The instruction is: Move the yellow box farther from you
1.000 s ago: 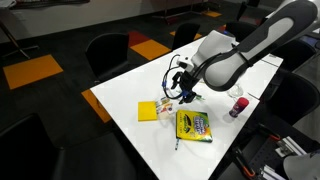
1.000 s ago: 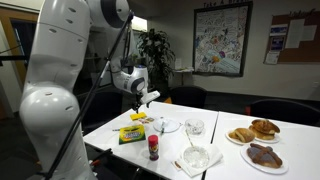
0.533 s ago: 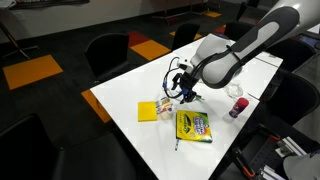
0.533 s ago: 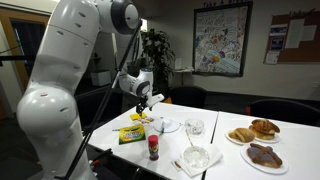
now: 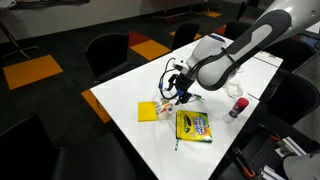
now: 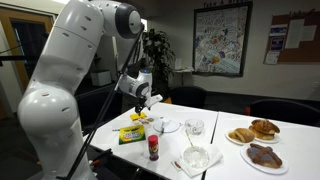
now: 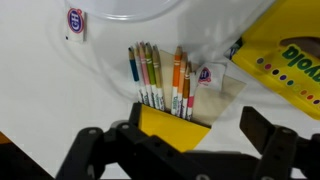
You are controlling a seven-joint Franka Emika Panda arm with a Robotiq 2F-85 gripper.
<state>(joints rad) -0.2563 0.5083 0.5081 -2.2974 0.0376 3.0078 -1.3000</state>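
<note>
The gripper (image 7: 180, 142) is spread wide, jaws well apart and holding nothing. In the wrist view the yellow box (image 7: 172, 126) shows as a bright edge between the two fingers, partly hidden by the gripper body. Whether a finger touches it I cannot tell from this angle.

As I read it, the task is barely begun. The claw is lined up over the box, but no grasp or push has been made, so the whole move away is left to do.

Just beyond the box lie loose crayons (image 7: 160, 75), fanned out side by side. The larger printed crayon box (image 5: 193, 125) sits beside them. In an exterior view the yellow box lies flat near the table's left edge, with open surface behind it.

The white table (image 5: 125, 85) also carries a small red-capped bottle (image 6: 153, 148), a glass bowl (image 6: 198, 157) and plates of bread (image 6: 251, 132).

Around it is an office-like room with dark chairs (image 5: 108, 52), grey carpet with orange tiles (image 5: 32, 70), a potted plant (image 6: 155, 50) and a large poster (image 6: 222, 38) on the wall.
</note>
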